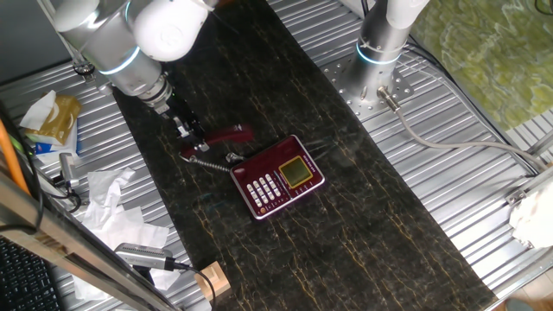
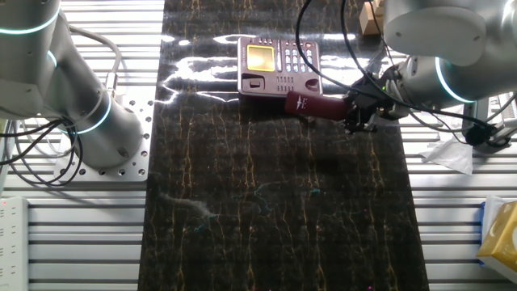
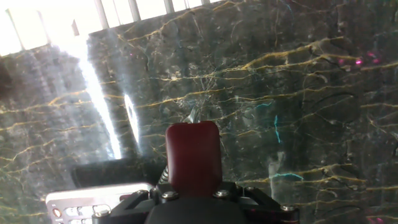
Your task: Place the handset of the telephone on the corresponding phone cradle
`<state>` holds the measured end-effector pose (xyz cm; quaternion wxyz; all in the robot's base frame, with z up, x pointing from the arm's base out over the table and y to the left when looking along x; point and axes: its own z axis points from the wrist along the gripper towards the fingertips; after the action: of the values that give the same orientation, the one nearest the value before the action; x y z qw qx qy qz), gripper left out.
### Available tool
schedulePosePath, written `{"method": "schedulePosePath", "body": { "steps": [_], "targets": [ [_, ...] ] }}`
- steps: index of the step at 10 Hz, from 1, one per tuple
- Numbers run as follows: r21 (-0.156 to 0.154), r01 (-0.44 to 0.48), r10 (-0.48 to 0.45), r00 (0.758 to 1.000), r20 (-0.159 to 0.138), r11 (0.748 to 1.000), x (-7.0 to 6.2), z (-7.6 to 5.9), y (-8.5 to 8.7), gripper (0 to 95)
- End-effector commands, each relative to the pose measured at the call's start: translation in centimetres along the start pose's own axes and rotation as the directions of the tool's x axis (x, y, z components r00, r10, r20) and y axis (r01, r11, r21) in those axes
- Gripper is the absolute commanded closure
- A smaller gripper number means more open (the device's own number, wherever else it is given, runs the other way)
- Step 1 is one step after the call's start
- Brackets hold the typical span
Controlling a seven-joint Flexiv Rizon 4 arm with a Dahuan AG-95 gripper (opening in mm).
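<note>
My gripper is shut on one end of the dark red handset, which sticks out level just above the dark marble mat. Its thin curly cord runs to the telephone, a red base with white keys and a yellow-green display. The phone cradle is the long edge strip facing the handset. In the other fixed view the gripper holds the handset just in front of the telephone and phone cradle. The hand view shows the handset between the jaws, and the telephone's corner.
The dark marble mat lies on a ribbed metal table. A second arm's base stands at the back. A wooden block, crumpled paper and cables sit at the left edge. A yellow box is off the mat.
</note>
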<state>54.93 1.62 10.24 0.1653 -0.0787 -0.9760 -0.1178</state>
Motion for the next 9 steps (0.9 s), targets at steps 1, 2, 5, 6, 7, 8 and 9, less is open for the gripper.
{"method": "schedulePosePath", "body": {
  "steps": [1, 2, 5, 6, 7, 8, 9],
  "targets": [
    [0.076, 0.04, -0.043, 0.998, 0.042, 0.996, 0.02, 0.06, -0.02, 95.0],
    [0.098, 0.068, -0.074, 0.995, 0.059, 0.993, 0.02, 0.06, -0.02, 95.0],
    [0.113, 0.171, -0.18, 0.981, 0.069, 0.979, 0.02, 0.06, -0.02, 95.0],
    [0.115, 0.192, -0.202, 0.976, 0.078, 0.975, 0.02, 0.06, -0.02, 95.0],
    [0.12, 0.221, -0.231, 0.969, 0.083, 0.968, 0.02, 0.06, -0.02, 95.0],
    [0.121, 0.246, -0.257, 0.963, 0.085, 0.962, 0.02, 0.06, -0.02, 95.0],
    [0.121, 0.27, -0.282, 0.956, 0.086, 0.955, 0.02, 0.06, -0.02, 95.0]
  ]
}}
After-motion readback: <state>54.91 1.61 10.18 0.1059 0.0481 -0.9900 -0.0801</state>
